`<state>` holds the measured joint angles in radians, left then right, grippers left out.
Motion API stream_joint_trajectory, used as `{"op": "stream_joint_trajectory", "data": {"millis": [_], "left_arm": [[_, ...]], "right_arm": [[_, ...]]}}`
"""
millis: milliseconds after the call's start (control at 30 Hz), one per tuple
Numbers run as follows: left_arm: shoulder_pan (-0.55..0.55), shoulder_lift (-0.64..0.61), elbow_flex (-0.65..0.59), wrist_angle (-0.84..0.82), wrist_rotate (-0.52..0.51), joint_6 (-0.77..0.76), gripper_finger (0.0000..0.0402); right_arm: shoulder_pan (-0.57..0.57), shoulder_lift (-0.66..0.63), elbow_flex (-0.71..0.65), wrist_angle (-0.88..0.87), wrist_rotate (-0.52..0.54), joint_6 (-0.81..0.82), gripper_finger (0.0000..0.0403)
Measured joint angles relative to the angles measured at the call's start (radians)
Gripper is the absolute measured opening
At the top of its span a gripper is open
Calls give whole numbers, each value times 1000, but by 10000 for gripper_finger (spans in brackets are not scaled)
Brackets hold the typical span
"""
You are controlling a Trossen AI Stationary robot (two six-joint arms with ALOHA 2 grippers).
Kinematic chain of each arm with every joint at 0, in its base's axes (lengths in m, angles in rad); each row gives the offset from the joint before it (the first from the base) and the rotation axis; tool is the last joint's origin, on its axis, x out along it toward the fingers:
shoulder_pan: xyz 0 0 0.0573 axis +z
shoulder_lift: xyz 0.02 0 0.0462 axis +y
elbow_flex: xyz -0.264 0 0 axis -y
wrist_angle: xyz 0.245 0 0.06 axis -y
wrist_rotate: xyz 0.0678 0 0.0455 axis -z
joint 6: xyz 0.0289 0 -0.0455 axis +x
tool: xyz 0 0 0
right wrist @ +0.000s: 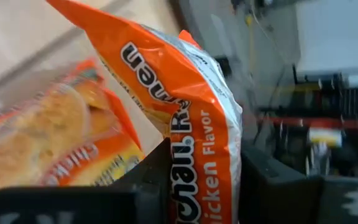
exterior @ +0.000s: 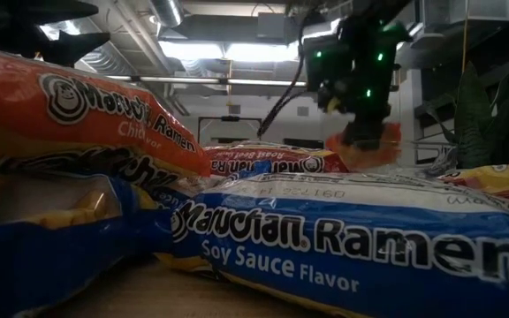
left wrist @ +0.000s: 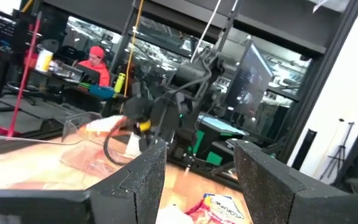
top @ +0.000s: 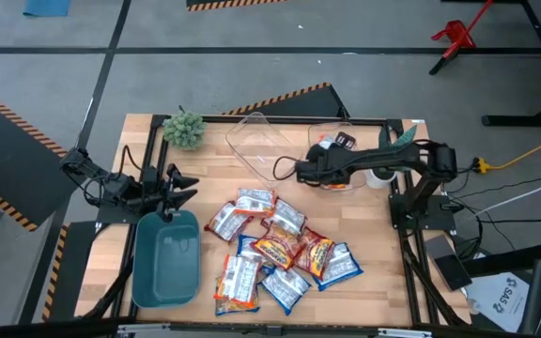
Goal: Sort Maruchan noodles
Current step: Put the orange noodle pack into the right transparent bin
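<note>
A: Where is the orange packet (right wrist: 185, 118) we care about right now?

B: Pinched between the fingers of our right gripper (right wrist: 194, 171), which are clenched on it. In the right wrist view it hangs with its long axis running away from the fingers, print reading "Chicken Flavor". From above, that gripper (top: 301, 171) sits over the clear tub (top: 252, 141) at the back of the table (top: 364, 296).

A: So which way does the drop lie?

B: Straight below, we judge. Another orange packet (right wrist: 48, 137) already seems to lie in the tub just beside the held one, so the release point is under the fingers, not off to a side.

A: And the rest of the noodles?

B: The pile of packets (top: 280, 249) lies in the middle of the table, nearer the front edge, well apart from the tub. The blue soy sauce packet (exterior: 343, 243) is closest to the low camera.

A: Our other arm?

B: The left gripper (top: 172, 188) waits with its fingers spread, holding nothing, at the back rim of the teal bin (top: 165, 258). For the tub, our right arm is plainly the nearer one
</note>
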<state>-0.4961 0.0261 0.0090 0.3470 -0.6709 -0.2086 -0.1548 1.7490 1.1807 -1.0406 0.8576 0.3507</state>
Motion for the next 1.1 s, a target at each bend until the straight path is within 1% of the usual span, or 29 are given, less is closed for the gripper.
{"op": "stream_joint_trajectory", "data": {"millis": [100,333,500,600,867,967,1100], "left_arm": [[0,0,0,-1,-17,1,185],[0,0,0,-9,-24,1,185],[0,0,0,-26,-24,1,185],[0,0,0,-26,-24,1,185],[0,0,0,-26,-24,2,185],[0,0,0,-26,-24,2,185],[0,0,0,-26,-24,2,185]], "right_arm": [[-28,0,-38,104,-44,-121,103],[-90,0,-47,144,-120,-227,103],[-97,0,-47,189,-172,-318,109],[-97,-2,-47,215,-171,-357,132],[-117,-6,-47,191,-164,-378,233],[-114,-33,-39,166,-147,-409,251],[-114,-104,7,134,-164,-399,253]]}}
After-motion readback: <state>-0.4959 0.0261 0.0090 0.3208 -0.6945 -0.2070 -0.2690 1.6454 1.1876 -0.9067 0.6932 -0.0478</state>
